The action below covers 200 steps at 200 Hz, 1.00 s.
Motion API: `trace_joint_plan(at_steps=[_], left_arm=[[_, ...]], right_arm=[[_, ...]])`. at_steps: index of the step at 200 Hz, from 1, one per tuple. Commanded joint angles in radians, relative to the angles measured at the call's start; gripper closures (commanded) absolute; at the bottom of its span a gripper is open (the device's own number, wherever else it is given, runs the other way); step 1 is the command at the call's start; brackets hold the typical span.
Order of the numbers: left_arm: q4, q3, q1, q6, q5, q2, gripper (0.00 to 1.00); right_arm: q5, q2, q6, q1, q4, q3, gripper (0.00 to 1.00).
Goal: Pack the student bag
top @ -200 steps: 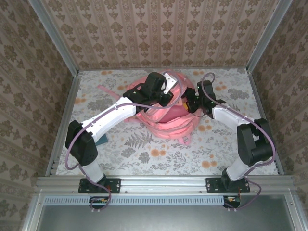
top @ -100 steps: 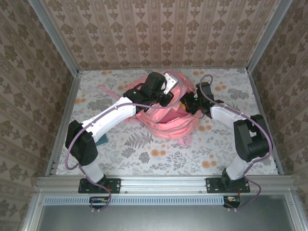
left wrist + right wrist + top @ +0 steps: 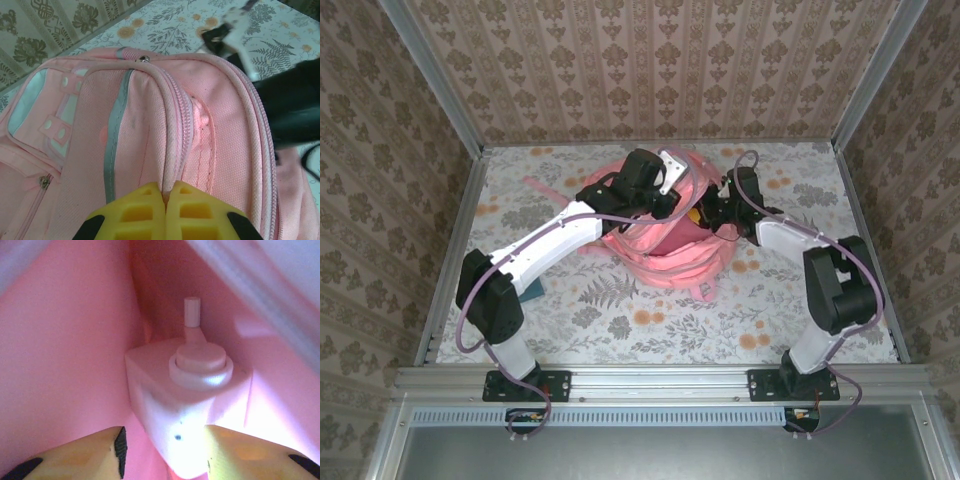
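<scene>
The pink student bag (image 3: 670, 252) lies at the back middle of the table, its main zip mouth held open. My left gripper (image 3: 667, 203) is shut on the bag's pale piped rim (image 3: 172, 150) beside the zip, and its yellow fingers (image 3: 145, 212) meet on that piping. My right gripper (image 3: 708, 212) reaches into the opening from the right. Inside the pink lining, a white squarish bottle (image 3: 185, 390) with a round cap and nozzle sits between the open right fingers (image 3: 107, 450). A gap shows at the left pad; the right finger is against the bottle.
A teal flat item (image 3: 533, 290) lies by the left arm's lower link. A thin pink strap (image 3: 545, 187) trails left of the bag. The black right arm (image 3: 295, 105) crosses the bag's right side. Patterned walls close the back and both sides.
The right gripper has pushed left and farther into the bag's opening. The left gripper has kept its hold on the rim.
</scene>
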Motion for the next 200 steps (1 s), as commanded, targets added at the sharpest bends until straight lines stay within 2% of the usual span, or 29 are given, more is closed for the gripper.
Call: trace_joint_plan(at_steps=[1, 26, 51, 74, 99, 112, 142, 159, 178, 200], left_arm=[[0.113, 0.045, 0.015, -0.033, 0.022, 0.004, 1.0], [0.121, 0.045, 0.019, -0.031, 0.05, 0.026, 1.0], [0.133, 0.039, 0.019, -0.03, 0.093, 0.049, 1.0], [0.131, 0.04, 0.02, -0.021, 0.142, 0.067, 1.0], [0.098, 0.062, 0.021, -0.02, 0.163, 0.094, 1.0], [0.069, 0.086, 0.022, -0.026, 0.189, 0.11, 0.91], [0.012, 0.108, 0.031, -0.098, 0.182, 0.111, 0.55], [-0.011, 0.081, 0.051, -0.167, 0.194, 0.083, 0.4], [0.001, -0.007, 0.075, -0.216, 0.232, 0.025, 0.33], [0.011, -0.144, 0.079, -0.15, 0.229, -0.066, 0.31]], right_arm=[[-0.007, -0.131, 0.001, -0.026, -0.083, -0.073, 0.53], [-0.051, -0.218, 0.044, -0.049, -0.072, -0.161, 0.54], [-0.061, -0.304, 0.074, -0.069, -0.079, -0.23, 0.62], [0.017, -0.402, -0.015, -0.078, -0.213, -0.243, 0.66], [0.166, -0.515, -0.189, -0.072, -0.404, -0.234, 0.62], [0.229, -0.564, -0.282, -0.065, -0.472, -0.239, 0.55], [0.281, -0.629, -0.412, -0.042, -0.575, -0.253, 0.41], [0.27, -0.641, -0.435, -0.032, -0.582, -0.267, 0.35], [0.263, -0.627, -0.452, -0.006, -0.577, -0.262, 0.32], [0.307, -0.59, -0.484, 0.064, -0.599, -0.226, 0.31]])
